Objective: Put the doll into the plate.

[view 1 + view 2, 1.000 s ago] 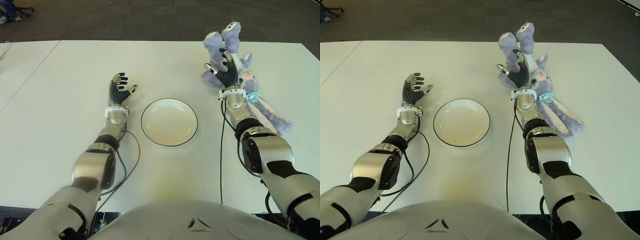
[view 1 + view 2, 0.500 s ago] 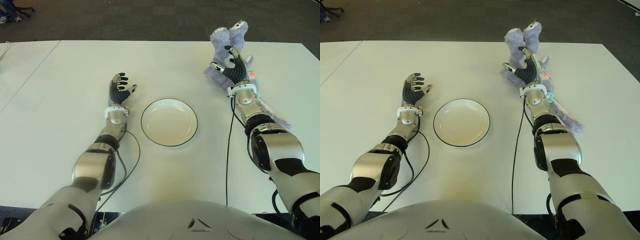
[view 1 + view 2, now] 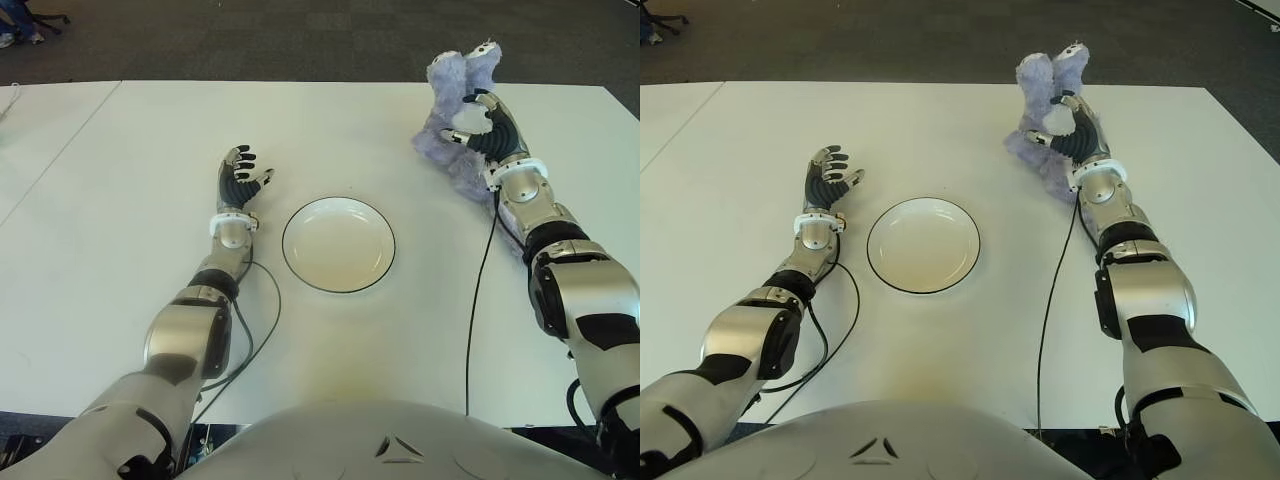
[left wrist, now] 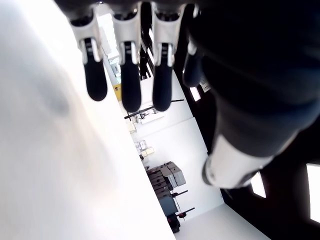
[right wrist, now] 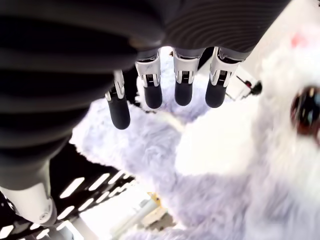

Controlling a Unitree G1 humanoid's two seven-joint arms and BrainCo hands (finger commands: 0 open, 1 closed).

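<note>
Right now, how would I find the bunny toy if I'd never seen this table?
Start at the big white table and find the round white plate in the middle. Look past it toward the far right side, where the robot's right hand reaches over a fluffy lavender doll. It's the only soft, furry thing there; the left hand left of the plate is open.
</note>
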